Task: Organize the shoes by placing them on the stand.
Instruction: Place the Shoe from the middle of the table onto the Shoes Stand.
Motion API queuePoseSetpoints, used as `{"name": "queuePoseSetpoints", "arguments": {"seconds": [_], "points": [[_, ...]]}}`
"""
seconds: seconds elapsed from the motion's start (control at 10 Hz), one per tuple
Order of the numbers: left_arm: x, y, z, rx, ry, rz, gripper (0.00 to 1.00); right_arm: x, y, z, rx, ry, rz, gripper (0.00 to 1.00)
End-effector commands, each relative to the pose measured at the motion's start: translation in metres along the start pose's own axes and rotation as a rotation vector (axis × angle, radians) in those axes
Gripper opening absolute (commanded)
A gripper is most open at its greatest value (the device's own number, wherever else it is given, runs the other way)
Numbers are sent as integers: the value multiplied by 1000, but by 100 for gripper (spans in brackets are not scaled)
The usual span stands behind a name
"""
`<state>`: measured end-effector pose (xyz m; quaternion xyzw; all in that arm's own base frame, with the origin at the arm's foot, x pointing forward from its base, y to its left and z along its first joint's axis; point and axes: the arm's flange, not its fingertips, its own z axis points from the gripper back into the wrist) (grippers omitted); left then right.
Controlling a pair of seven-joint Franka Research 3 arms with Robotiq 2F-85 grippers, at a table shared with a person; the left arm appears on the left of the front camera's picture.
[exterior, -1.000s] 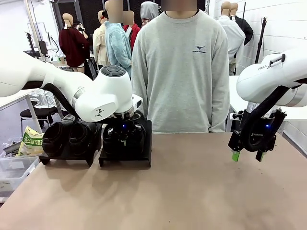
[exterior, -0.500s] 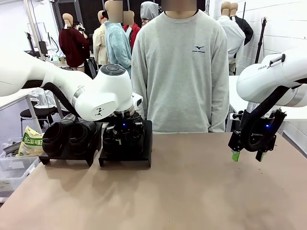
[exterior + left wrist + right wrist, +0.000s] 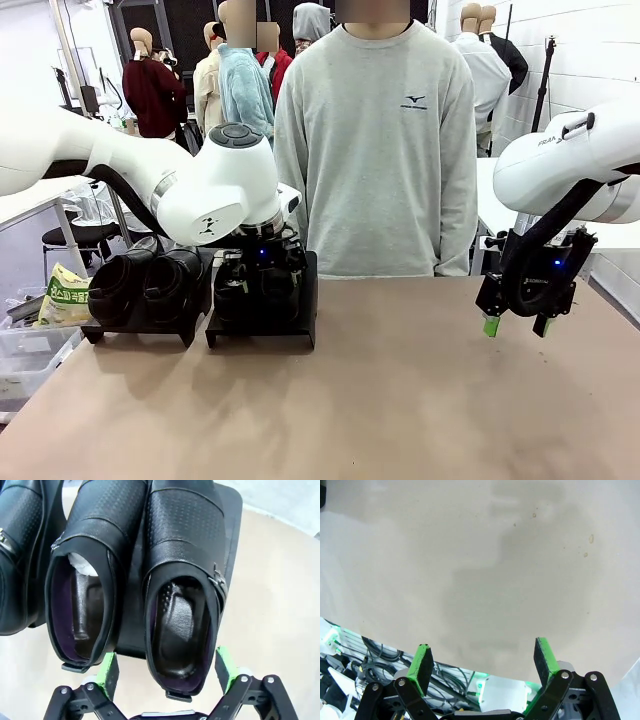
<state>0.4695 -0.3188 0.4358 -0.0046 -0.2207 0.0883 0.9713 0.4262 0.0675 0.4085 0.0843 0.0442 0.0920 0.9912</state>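
Observation:
Two black stands sit at the table's far left. The left stand (image 3: 140, 328) carries two glossy black shoes (image 3: 145, 285). My left gripper (image 3: 258, 278) hangs over the right stand (image 3: 262, 335). In the left wrist view that stand (image 3: 227, 525) bears two shoes side by side, toes pointing away. My left gripper (image 3: 166, 672) is open, and the heel of the right-hand shoe (image 3: 182, 580) lies loose between its green pads. Beside that one sits the other shoe (image 3: 92, 565). At the right, my right gripper (image 3: 515, 325) hangs open above the table and holds nothing (image 3: 484, 665).
A person in a grey sweatshirt (image 3: 375, 150) stands at the far edge behind the stands. A clear bin with a printed bag (image 3: 60, 295) sits off the table's left side. Bare brown tabletop (image 3: 400, 400) stretches across the middle and right.
My left gripper has opened and let go of the right-hand shoe on the right stand, and the left arm has lifted slightly. The right arm has not moved.

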Motion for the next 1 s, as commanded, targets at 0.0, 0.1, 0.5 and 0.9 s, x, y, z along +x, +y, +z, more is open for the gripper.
{"name": "queuePoseSetpoints", "arguments": {"seconds": [0.0,0.1,0.5,0.9], "points": [[0,3,-6,7,8,4,100,1,0,2,-2,0,7,100],[0,3,-6,7,8,4,100,1,0,2,-2,0,7,100],[0,3,-6,7,8,4,100,1,0,2,-2,0,7,100],[0,3,-6,7,8,4,100,1,0,2,-2,0,7,100]]}}
